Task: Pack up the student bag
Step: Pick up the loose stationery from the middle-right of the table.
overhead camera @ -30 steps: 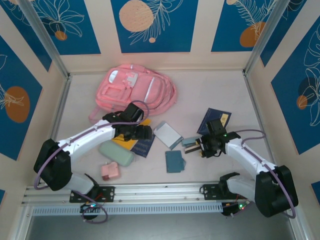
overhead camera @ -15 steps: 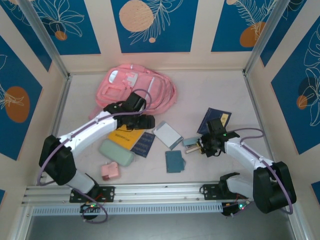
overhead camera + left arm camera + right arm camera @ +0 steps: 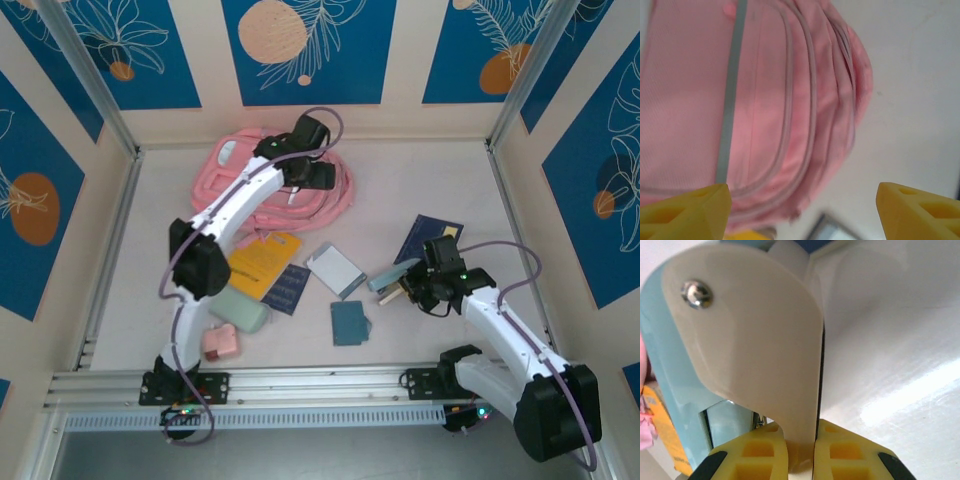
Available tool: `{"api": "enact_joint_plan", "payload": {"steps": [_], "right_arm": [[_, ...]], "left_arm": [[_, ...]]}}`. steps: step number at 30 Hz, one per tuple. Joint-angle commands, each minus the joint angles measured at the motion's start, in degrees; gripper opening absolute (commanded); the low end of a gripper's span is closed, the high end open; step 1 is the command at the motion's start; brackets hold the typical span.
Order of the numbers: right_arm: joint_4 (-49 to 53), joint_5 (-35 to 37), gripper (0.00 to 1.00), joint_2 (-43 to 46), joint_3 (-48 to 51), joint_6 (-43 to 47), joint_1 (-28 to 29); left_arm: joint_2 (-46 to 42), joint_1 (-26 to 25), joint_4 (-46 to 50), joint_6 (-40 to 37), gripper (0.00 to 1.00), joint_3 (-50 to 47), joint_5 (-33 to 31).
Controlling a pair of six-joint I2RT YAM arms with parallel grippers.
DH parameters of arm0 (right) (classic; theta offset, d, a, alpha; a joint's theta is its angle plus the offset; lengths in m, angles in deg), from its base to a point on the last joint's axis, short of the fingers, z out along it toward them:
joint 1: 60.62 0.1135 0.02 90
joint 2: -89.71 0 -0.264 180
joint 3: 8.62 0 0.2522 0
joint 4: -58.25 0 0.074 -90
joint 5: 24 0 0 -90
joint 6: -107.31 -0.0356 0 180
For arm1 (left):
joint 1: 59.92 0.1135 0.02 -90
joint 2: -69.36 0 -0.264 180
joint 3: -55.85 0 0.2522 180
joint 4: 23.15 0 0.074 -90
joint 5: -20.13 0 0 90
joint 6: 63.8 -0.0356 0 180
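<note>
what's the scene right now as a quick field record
backpack: pink, lying at the far side of the table
left claw: open, over the backpack, holding nothing
right claw: shut on the white part of a pale blue item
loose on table: yellow booklet, green case, small pink pouch, teal wallet, dark blue booklet

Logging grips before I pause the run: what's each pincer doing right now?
Left pincer: open, empty, above the student bag.
Right pincer: closed on a cream-and-blue item.
</note>
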Motion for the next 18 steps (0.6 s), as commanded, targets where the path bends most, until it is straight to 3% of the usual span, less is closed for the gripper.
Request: {"api": "enact_joint_plan", "payload": {"steps": [1,7,13,18], "right_arm": [[0.4,-2.4,0.03,1.4,-3.3,6.0,-0.6],[-1.3,-3.0,0.03,1.3,-3.8,9.3,-0.8],[-2.9,-4.5,0.03,-0.2,-3.0,10.3,-1.4],[-3.6,-4.8,0.03,-0.8,-2.0,10.5,-2.0]], "left_arm": [[7.6,1.1,9.3,-3.6,0.76,9.8,-9.8],[12.6,3.6,5.8,-3.8,0.76,11.4,-14.1],[16.6,5.5,1.8,-4.7,0.81,11.9,-5.5],[18.1,7.0,-1.5,-3.3,0.78,11.8,7.0]]}}
